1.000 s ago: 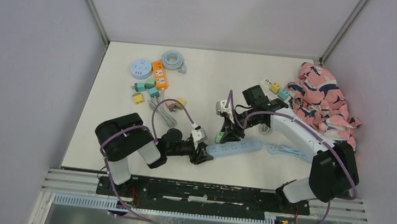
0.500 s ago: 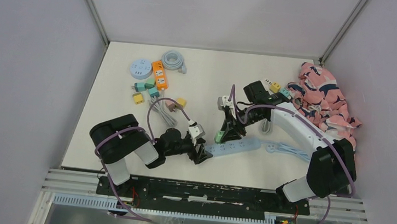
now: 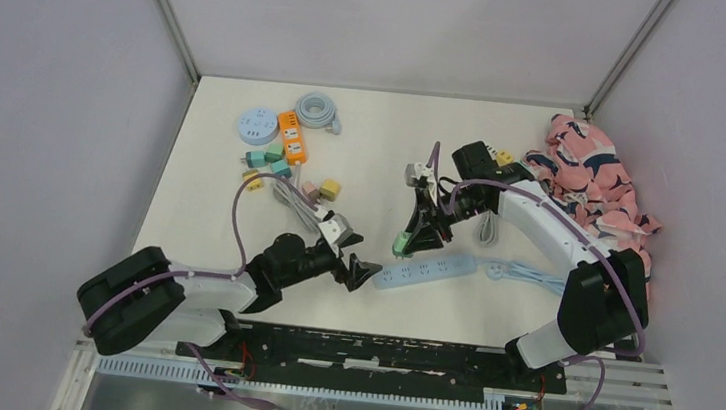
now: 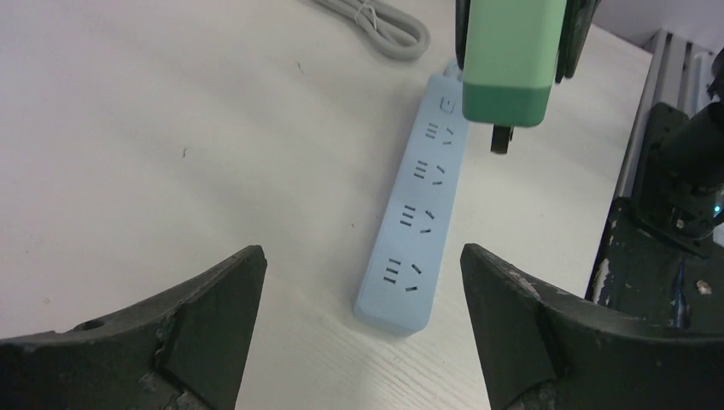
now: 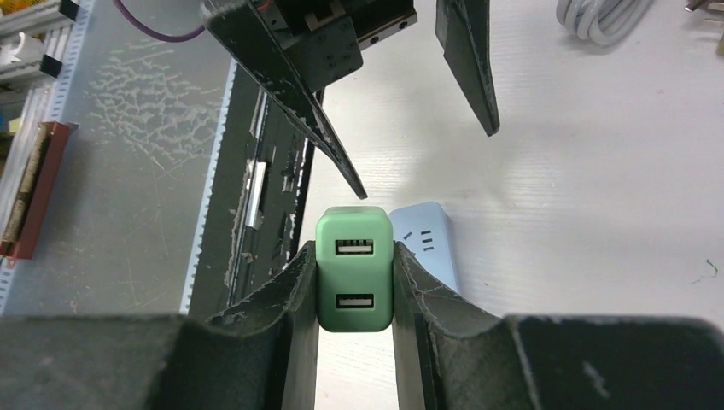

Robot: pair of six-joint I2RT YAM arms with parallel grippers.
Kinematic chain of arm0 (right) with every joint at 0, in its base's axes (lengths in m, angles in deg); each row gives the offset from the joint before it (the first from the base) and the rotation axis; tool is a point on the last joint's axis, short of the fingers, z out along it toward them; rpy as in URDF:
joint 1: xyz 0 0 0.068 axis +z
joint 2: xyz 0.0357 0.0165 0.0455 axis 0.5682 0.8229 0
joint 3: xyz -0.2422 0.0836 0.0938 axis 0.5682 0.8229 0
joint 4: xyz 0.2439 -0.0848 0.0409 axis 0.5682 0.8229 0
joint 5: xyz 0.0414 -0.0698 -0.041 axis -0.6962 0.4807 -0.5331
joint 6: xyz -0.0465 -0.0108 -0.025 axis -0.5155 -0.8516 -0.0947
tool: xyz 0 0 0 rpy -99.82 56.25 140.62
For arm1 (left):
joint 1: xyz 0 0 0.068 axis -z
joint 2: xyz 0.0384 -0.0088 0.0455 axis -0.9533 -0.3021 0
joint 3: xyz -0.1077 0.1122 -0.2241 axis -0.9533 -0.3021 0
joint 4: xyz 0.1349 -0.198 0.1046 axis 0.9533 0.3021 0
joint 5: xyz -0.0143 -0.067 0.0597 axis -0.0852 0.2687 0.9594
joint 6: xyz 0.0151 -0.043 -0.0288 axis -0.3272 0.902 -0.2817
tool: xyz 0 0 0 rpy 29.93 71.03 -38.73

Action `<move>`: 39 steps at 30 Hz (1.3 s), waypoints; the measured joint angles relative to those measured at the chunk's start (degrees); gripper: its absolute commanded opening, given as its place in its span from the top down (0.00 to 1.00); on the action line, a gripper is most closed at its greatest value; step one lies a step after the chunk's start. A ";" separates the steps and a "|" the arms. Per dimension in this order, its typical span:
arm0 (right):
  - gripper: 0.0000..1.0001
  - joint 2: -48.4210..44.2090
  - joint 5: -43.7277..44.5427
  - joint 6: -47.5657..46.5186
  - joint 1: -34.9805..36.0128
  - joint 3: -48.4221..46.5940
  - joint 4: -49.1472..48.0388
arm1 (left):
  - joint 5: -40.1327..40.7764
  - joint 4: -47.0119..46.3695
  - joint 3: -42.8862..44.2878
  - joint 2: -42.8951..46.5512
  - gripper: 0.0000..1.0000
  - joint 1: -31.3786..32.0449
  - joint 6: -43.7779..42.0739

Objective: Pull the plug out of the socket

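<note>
Since a second ago: let go of power strip (image 3: 425,269) with left gripper (image 3: 351,262), now spread wide and drawn back just off its end. Pinching green plug (image 3: 401,243) tight in right gripper (image 3: 414,238), lifted clear above strip, prongs bare. Cannot see most of strip from right wrist, covered by plug.

Overhead camera looks down; close wrist cameras share the power strip (image 4: 417,231).
</note>
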 measured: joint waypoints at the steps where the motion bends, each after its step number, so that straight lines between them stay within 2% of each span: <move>1: 0.98 0.00 -0.37 0.35 -0.04 -0.02 0.00 | 0.35 1.07 0.00 1.97 0.08 -0.04 0.44; 6: 0.98 0.00 -1.46 3.61 -0.37 -0.04 -0.98 | 2.05 5.44 -0.37 9.90 0.00 -0.07 3.65; 15: 0.97 -0.59 -2.75 18.86 -1.53 0.96 -11.87 | 7.08 11.04 -0.68 20.94 0.01 -0.04 11.76; 20: 0.97 -0.63 -3.69 28.55 -2.47 1.92 -18.29 | 9.29 13.97 -0.55 23.82 0.01 -0.07 15.08; 26: 0.96 1.07 -3.78 40.68 -3.30 2.23 -25.42 | 10.82 19.89 2.51 23.71 0.03 -0.04 17.59; 32: 0.95 6.69 -3.41 52.52 -3.93 2.23 -29.86 | 12.52 26.88 9.29 20.39 0.08 -0.04 19.69; 39: 0.94 13.09 -2.54 61.96 -4.85 2.23 -30.53 | 15.69 38.03 19.17 13.33 0.00 0.94 21.31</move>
